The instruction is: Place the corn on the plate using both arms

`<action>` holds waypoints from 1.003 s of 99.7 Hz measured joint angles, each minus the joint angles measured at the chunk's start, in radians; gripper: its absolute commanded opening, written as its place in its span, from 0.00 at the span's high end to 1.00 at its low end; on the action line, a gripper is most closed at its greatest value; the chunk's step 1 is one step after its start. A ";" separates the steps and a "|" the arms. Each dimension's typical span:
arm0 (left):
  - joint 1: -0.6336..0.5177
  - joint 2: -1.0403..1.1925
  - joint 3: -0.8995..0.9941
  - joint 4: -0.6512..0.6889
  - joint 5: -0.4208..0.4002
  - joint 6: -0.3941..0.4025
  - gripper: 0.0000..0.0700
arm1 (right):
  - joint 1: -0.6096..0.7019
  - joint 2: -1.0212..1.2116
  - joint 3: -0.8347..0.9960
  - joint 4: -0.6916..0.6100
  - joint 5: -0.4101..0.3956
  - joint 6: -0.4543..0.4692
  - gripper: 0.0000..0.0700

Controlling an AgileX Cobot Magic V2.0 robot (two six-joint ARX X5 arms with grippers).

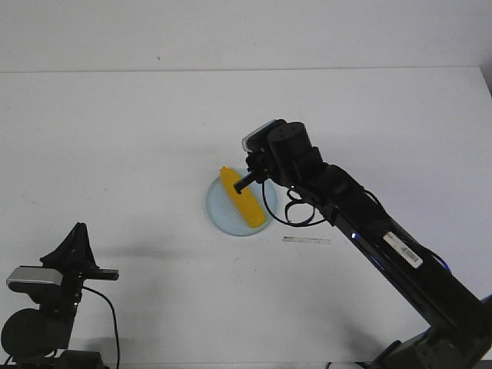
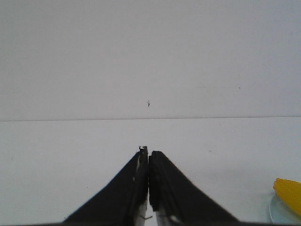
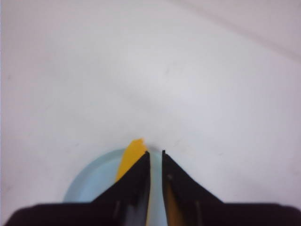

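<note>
– where's the corn [image 1: 242, 198]?

– lying aslant on the pale blue plate [image 1: 214, 209], centre of the front view.

– your right gripper [image 1: 240, 187]?

– right over the cob, my jaws narrowed above it. they grip nothing.

– and the left gripper [image 2: 148, 155]?

– low in the lower left, jaws pressed together, holding nothing, well apart from the plate on the white table [image 1: 115, 138].
</note>
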 measured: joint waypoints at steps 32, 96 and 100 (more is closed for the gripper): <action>0.000 0.000 0.000 0.000 0.000 0.000 1.00 | -0.072 -0.222 -0.386 0.271 -0.084 -0.027 0.97; 0.000 0.000 0.000 0.000 0.000 0.000 1.00 | -0.356 -0.847 -1.146 0.811 -0.076 0.021 0.98; 0.000 0.000 0.000 0.000 0.000 0.000 1.00 | -0.380 -0.885 -1.170 0.808 -0.077 0.021 0.98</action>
